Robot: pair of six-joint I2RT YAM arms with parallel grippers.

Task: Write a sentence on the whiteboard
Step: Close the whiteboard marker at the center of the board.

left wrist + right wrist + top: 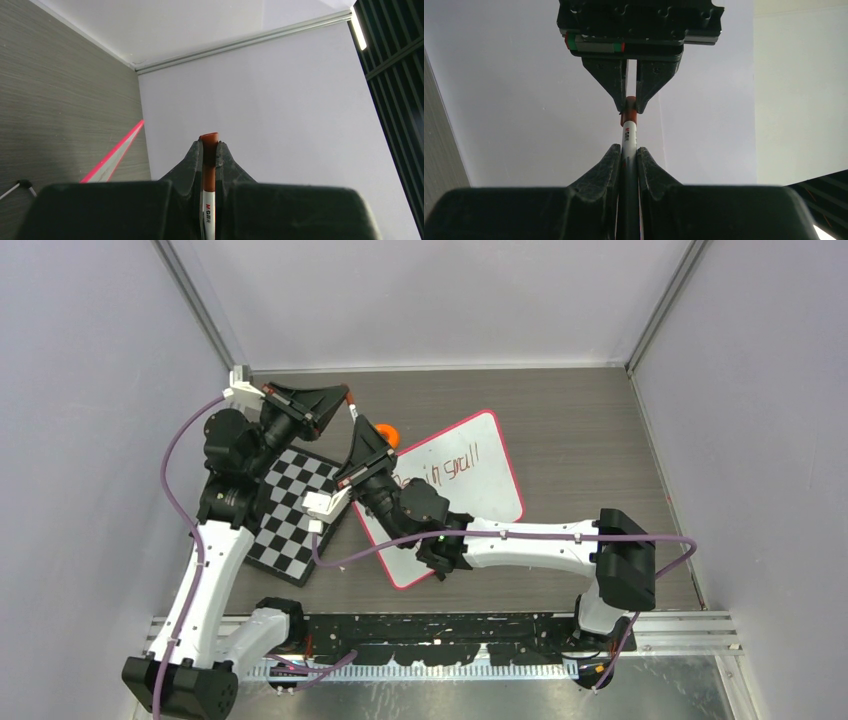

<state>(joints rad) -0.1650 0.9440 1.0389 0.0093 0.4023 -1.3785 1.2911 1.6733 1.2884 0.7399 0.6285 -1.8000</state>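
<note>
Clamping marker (628,137) barrel with right gripper (626,155), pinching its cap (209,137) with left gripper (209,148), hovering near whiteboard's (480,495) far-left corner. Seeing sentence (447,464) on whiteboard, legible part reading "in small"; checkerboard (290,510) just left of it.

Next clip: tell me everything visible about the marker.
The marker is a slim pen with a white plastic-looking barrel bearing small print and a reddish-brown end, probably its cap. It is held in the air between both grippers: the right gripper is shut on the barrel, the left gripper pinches the reddish-brown end. Its tip is hidden.
</note>
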